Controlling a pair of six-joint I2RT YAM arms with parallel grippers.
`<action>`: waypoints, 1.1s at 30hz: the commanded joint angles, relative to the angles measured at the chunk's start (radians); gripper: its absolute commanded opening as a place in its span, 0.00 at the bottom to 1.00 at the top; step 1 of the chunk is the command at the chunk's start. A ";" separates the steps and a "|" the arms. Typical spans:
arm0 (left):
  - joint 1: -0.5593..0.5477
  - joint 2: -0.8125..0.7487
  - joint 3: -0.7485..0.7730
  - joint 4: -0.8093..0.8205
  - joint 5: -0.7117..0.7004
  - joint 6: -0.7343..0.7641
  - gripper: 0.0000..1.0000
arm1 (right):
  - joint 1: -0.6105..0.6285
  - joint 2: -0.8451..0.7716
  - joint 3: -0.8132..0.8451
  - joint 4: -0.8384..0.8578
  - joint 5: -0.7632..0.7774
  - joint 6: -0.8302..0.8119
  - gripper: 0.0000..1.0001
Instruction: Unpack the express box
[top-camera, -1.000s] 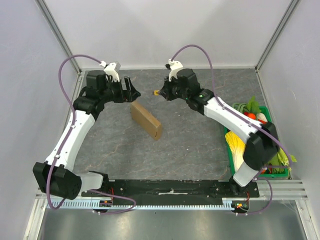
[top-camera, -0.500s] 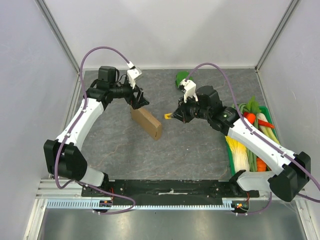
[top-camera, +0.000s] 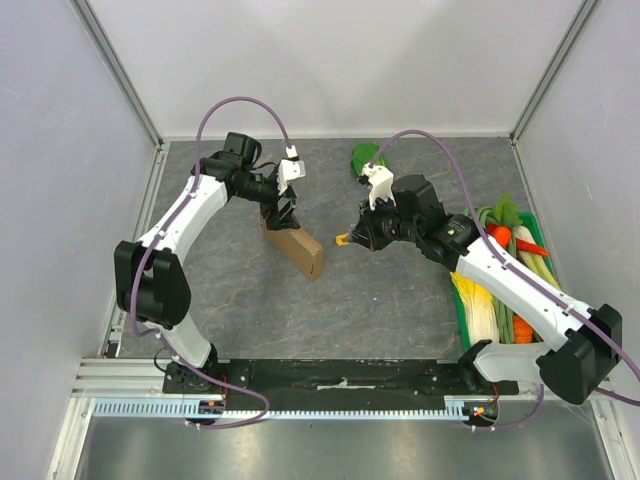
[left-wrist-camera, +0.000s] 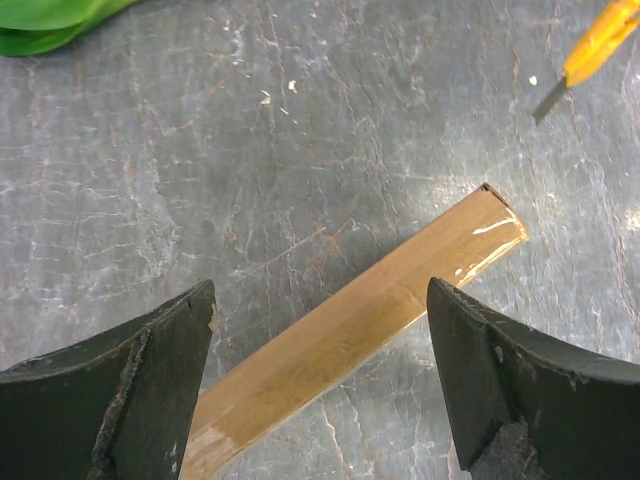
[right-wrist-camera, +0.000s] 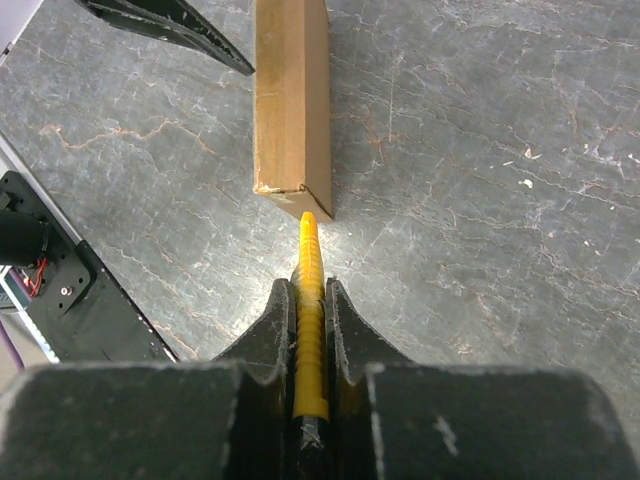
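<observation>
We see the express box (top-camera: 293, 243) lying slantwise on the grey worktop (top-camera: 400, 300), left of its centre and nearer the far edge. Our left end effector (top-camera: 283, 213) hangs over the box's far end, its jaws spread wide to either side and holding nothing. Our right end effector (right-wrist-camera: 310, 290) is clenched on a yellow utility knife (right-wrist-camera: 309, 330), its tip aimed at the box but apart from it. A green crate (top-camera: 463, 318) of vegetables sits at the right edge.

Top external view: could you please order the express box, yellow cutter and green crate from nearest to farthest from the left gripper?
1. Express box, right by the left gripper.
2. Yellow cutter, mid-table, in the right gripper.
3. Green crate, far right.
</observation>
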 joint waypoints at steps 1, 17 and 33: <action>-0.005 0.035 0.090 -0.153 0.056 0.184 0.91 | 0.000 0.001 0.056 -0.007 0.025 -0.010 0.00; -0.032 0.169 0.122 -0.299 0.032 0.242 0.83 | 0.000 0.099 0.137 -0.032 0.027 -0.041 0.00; -0.089 0.112 -0.101 -0.111 -0.036 0.056 0.73 | 0.000 0.088 0.157 -0.040 0.071 -0.058 0.00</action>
